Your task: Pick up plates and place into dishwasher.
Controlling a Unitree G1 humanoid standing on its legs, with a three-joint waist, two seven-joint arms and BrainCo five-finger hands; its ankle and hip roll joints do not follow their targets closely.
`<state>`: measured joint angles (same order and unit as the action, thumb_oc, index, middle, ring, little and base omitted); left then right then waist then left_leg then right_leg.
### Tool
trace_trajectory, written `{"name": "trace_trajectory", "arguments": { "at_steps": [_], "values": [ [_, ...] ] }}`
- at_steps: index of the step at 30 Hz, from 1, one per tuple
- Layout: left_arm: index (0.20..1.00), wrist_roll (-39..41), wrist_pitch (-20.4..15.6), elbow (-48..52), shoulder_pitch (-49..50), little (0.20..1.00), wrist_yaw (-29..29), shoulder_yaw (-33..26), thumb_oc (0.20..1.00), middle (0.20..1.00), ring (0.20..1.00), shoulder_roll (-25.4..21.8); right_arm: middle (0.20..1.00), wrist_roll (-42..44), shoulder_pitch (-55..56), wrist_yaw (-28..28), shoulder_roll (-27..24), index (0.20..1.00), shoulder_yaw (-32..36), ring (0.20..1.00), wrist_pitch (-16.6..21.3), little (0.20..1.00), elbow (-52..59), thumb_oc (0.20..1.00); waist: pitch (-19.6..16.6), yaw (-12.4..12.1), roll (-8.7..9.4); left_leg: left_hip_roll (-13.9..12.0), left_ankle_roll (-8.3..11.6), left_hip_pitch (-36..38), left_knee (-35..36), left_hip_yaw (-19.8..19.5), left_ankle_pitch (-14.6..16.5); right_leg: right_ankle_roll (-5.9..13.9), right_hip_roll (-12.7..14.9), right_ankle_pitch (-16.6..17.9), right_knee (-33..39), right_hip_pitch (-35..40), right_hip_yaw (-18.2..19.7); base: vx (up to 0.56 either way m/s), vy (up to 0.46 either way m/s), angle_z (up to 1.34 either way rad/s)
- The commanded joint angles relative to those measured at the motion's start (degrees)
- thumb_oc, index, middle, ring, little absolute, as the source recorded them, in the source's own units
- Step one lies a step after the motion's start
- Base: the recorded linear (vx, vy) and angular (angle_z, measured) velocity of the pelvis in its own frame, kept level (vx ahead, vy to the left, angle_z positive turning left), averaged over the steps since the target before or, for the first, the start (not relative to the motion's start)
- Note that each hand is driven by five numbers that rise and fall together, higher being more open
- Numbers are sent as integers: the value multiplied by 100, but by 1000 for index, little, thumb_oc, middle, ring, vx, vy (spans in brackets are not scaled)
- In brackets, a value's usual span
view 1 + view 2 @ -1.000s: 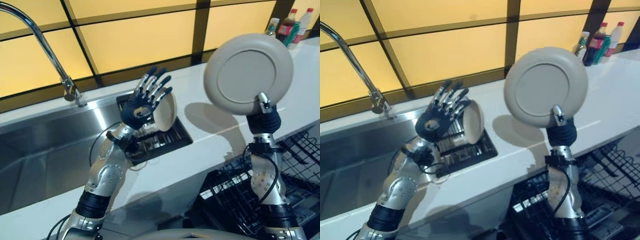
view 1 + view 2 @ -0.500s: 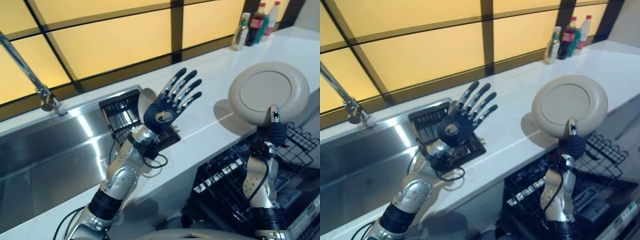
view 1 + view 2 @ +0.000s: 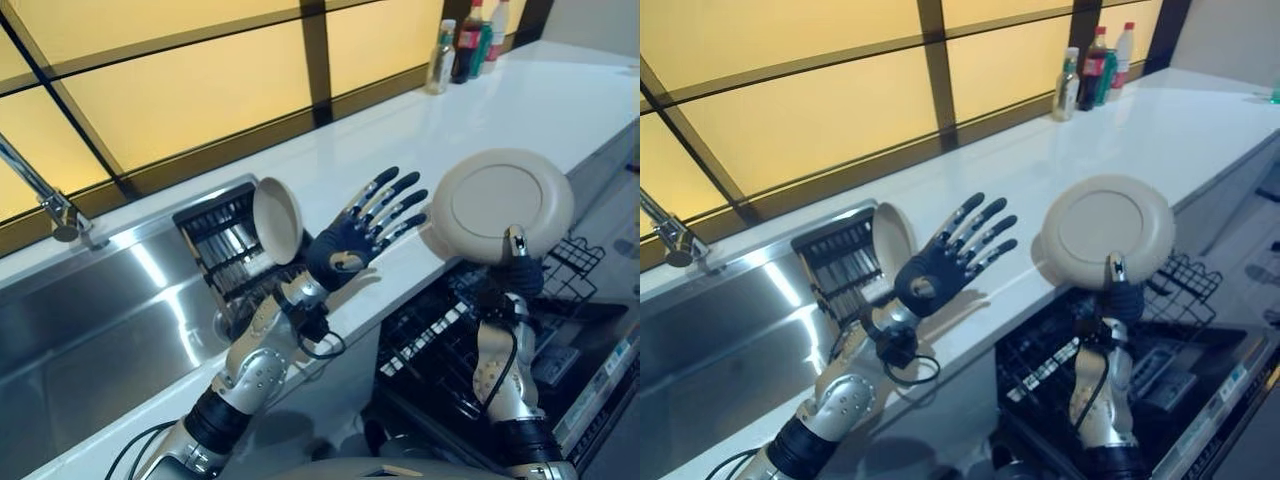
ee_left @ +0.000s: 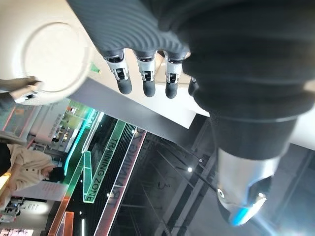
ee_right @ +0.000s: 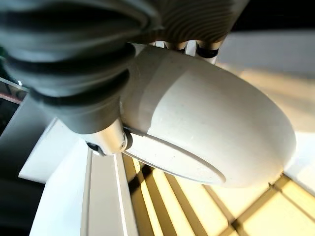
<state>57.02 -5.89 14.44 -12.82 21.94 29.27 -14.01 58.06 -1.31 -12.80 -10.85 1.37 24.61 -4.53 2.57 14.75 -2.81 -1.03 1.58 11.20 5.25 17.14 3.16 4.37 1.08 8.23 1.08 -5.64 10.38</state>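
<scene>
Right robot hand (image 3: 515,268) is gripping a plate (image 3: 503,203) upright above the open dishwasher rack (image 3: 455,345), not yet loaded; left robot hand (image 3: 358,238) is hanging spread wide, another plate (image 3: 277,219) waiting in the sink rack (image 3: 215,235).

The right hand (image 5: 106,140) gripped a cream plate (image 5: 206,128) by its rim, the thumb (image 5: 109,138) pressed on one face and silver fingers (image 5: 206,47) coming round the opposite side. The hand's dark ribbed cover (image 5: 69,64) lay close against the plate's rim. The plate stood out from the hand, its rounded underside showing past the fingers. Beyond the plate, past the thumb, lay a white countertop (image 5: 64,196) and amber window panes (image 5: 206,211) crossed by dark bars.
</scene>
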Motion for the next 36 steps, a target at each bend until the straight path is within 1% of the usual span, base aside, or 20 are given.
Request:
{"name": "trace_trajectory", "arguments": {
  "at_steps": [1,7,9,12,14,17,19,21,23,25,28,29,33,36],
  "values": [
    [1000,53,-268,-70,-250,1000,-64,186,1000,1000,1000,-57,200,544,-353,-75,137,200,306,200,387,200,60,200,-100,149,58,25,-509,-656,-702,-63,269,512,265,-453,-681,2,71,43,-22,-1],
    [1000,181,-214,-99,-198,1000,-102,337,1000,1000,1000,-91,200,1244,-342,-325,233,200,730,200,777,200,-332,200,-111,192,56,35,-559,-684,-830,-76,350,523,299,-374,-769,-63,33,40,-25,0],
    [1000,184,-233,-141,-197,1000,-100,401,1000,1000,1000,-99,200,1451,-339,-335,233,200,840,200,817,200,-529,200,-117,191,56,41,-572,-692,-850,-91,364,524,305,-352,-776,-78,19,35,-28,1],
    [1000,199,-250,-135,-197,1000,-121,495,1000,1000,1000,-114,200,1620,-324,-306,209,200,923,200,775,200,-795,200,-112,175,53,43,-591,-723,-910,-127,382,513,317,-360,-789,-84,-5,10,-8,0],
    [1000,206,-272,-133,-205,1000,-154,554,1000,1000,1000,-118,200,2060,-289,-37,242,200,927,200,836,200,-975,200,-106,169,53,43,-604,-758,-962,-140,395,498,322,-379,-812,-101,-30,0,0,0],
    [1000,232,-296,-192,-218,1000,-154,551,1000,1000,1000,-142,200,3216,-190,647,320,200,1001,200,922,200,-1125,200,-89,199,57,50,-630,-796,-1038,-129,428,491,329,-385,-870,-156,-57,0,0,0],
    [1000,262,-305,-237,-222,1000,-152,540,1000,1000,1000,-165,200,3684,-153,873,336,200,1122,200,1060,200,-1252,200,-89,211,55,60,-646,-811,-1082,-134,458,494,325,-385,-911,-190,-57,12,0,2],
    [1000,323,-276,-233,-248,1000,-203,563,1000,1000,1000,-169,200,3983,-171,959,306,200,1210,200,1122,200,-1411,200,-90,202,57,59,-650,-825,-1132,-142,483,488,327,-396,-935,-192,-72,35,-7,9],
    [1000,369,-235,-251,-267,1000,-217,586,1000,1000,1000,-158,200,4266,-200,1034,268,200,1323,200,1069,200,-1642,200,-104,184,64,58,-648,-840,-1177,-164,502,479,325,-400,-948,-181,-92,43,-17,18],
    [1000,415,-215,-253,-278,1000,-215,629,1000,1000,1000,-163,200,4423,-203,922,224,200,1378,200,952,200,-1883,200,-112,167,71,59,-643,-848,-1210,-189,515,469,324,-403,-958,-167,-113,36,-19,10],
    [1000,415,-205,-265,-271,1000,-199,681,1000,1000,1000,-145,200,4341,-206,749,227,200,1358,200,799,200,-2147,200,-127,146,77,69,-642,-855,-1221,-226,511,453,322,-392,-947,-152,-131,31,-15,5],
    [1000,413,-206,-250,-268,1000,-207,719,1000,1000,1000,-145,200,4372,-199,681,236,200,1306,200,714,200,-2262,200,-132,134,79,73,-644,-851,-1217,-241,507,447,321,-390,-945,-149,-139,31,-14,3],
    [1000,432,-219,-232,-302,1000,-222,775,1000,1000,1000,-149,200,4655,-151,651,329,200,1158,200,570,200,-2600,200,-147,121,73,90,-664,-843,-1227,-272,504,433,315,-383,-966,-160,-171,31,-4,5],
    [1000,477,-238,-275,-362,1000,-211,822,1000,1000,1000,-143,200,4511,-212,502,313,200,1090,200,312,200,-3021,200,-165,81,69,94,-661,-829,-1244,-305,515,432,314,-388,-1003,-169,-205,42,-12,7]
  ]
}}
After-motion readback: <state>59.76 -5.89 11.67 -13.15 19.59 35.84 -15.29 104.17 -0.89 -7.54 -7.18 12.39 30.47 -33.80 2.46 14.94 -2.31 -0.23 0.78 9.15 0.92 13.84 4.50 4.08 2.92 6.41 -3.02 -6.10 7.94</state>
